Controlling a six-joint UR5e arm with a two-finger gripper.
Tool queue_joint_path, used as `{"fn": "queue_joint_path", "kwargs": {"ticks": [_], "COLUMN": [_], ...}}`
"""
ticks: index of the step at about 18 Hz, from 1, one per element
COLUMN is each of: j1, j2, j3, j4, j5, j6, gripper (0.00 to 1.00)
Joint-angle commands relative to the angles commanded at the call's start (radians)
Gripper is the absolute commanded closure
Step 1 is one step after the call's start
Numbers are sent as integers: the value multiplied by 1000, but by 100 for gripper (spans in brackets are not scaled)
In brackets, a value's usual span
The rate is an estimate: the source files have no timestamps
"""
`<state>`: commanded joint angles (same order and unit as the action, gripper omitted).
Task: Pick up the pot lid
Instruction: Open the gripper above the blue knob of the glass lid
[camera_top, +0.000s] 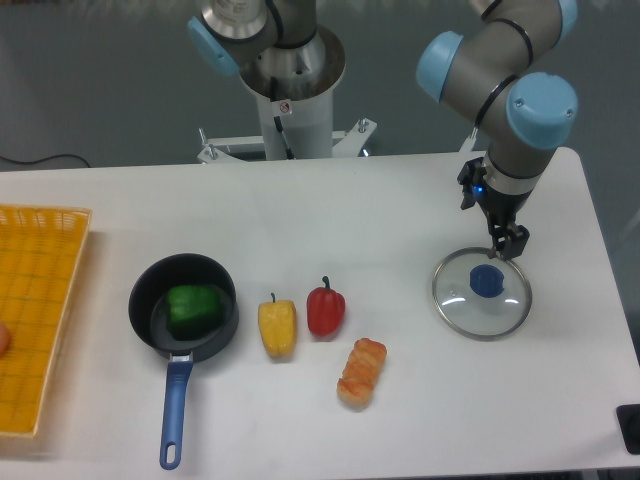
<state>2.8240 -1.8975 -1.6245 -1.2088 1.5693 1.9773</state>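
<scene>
One white table (250, 200) (lid (465, 300) on top), dark background (100, 80), orange crate (60, 320)

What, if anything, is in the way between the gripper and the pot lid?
Nothing visible is in the way. The open gripper hangs close to the pot lid, whose blue knob is uncovered. The red pepper lies off to one side.
</scene>
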Motion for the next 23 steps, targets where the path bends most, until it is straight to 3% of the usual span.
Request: {"fn": "queue_joint_path", "kwargs": {"ticks": [7, 15, 17, 20, 23], "j1": [-2, 9, 9, 5, 0], "j2": [-2, -9, -11, -40, -78], "j3": [5, -15, -9, 0, 9], "j4": [6, 31, 31, 40, 90], "j5": [20, 17, 17, 17, 17], "j6": [-2, -123, -210, -319, -321], "gripper": [0, 0, 0, 0, 0]}}
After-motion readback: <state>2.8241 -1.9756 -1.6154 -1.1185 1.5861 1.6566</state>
